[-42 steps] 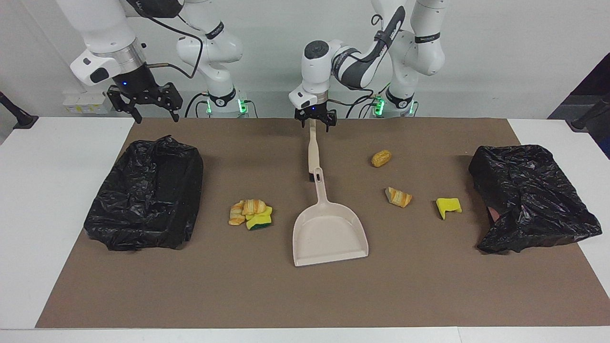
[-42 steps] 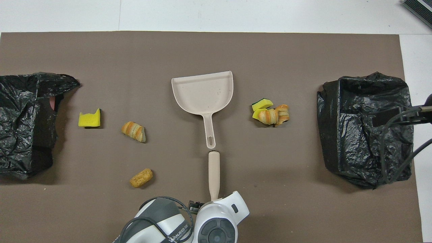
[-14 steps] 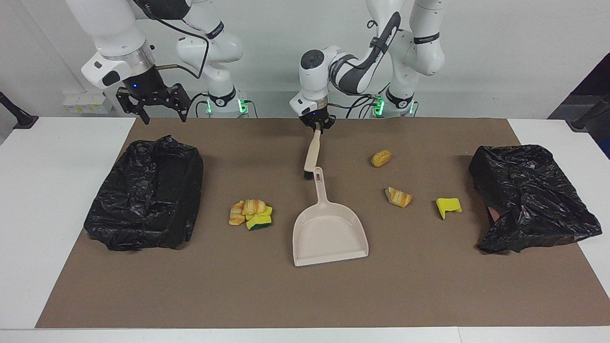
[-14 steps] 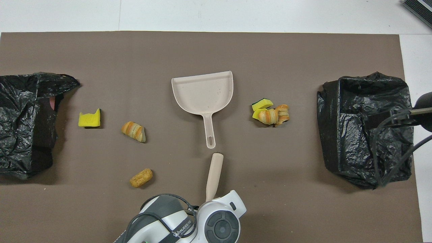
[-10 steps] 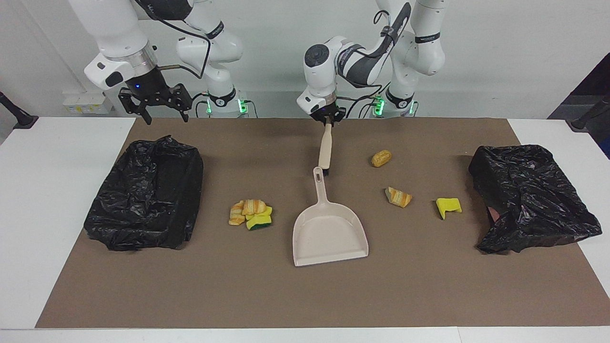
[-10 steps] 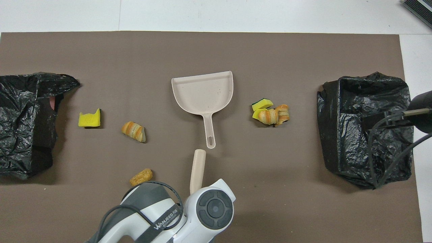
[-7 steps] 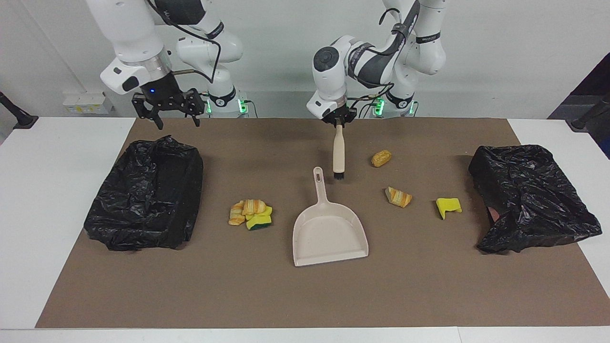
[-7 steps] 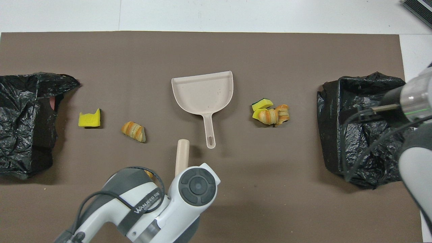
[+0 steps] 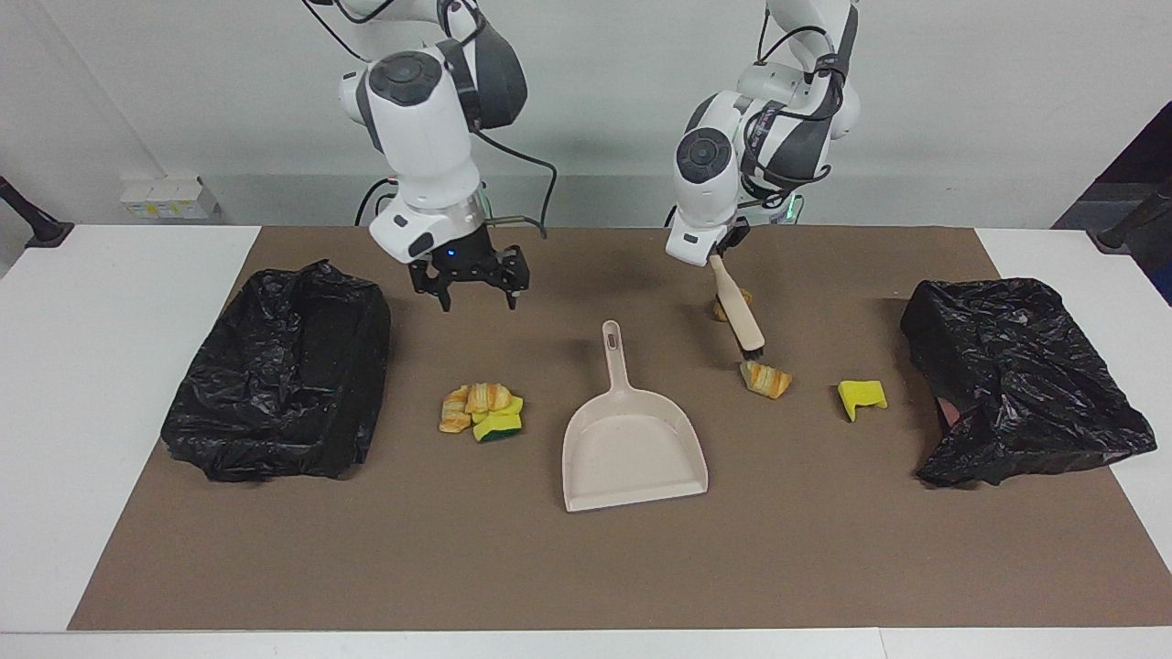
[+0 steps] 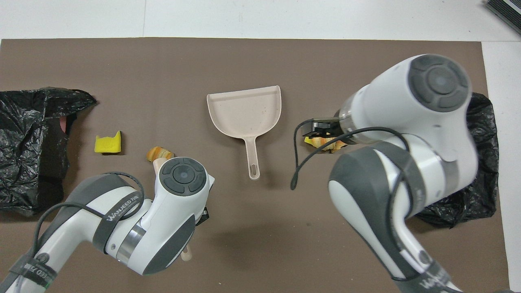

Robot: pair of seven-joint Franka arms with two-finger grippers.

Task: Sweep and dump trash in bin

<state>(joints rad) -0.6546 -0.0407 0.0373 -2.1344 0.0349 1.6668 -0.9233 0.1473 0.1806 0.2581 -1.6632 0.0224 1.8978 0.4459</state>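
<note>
Left pincer [image 9: 717,253] is clamped on the brush [image 9: 740,316], whose bristle end touches a striped bread lump [image 9: 765,378] toward the left arm's end of the tabletop [image 9: 549,567]. Right pincer [image 9: 476,291], fingers apart, hangs over the mat near the robots, above a pile of bread and sponge [image 9: 482,410]. Between the trash groups lies the dustpan [image 9: 632,444]. A yellow sponge chunk [image 9: 861,395] sits beside one black-bagged bin [image 9: 1016,380].

Bright, even indoor light from above, soft shadows under the arms on the brown mat [image 9: 275,567], faint sheen on the black bags [image 9: 275,384] (no harsh glare), both views sharp.
</note>
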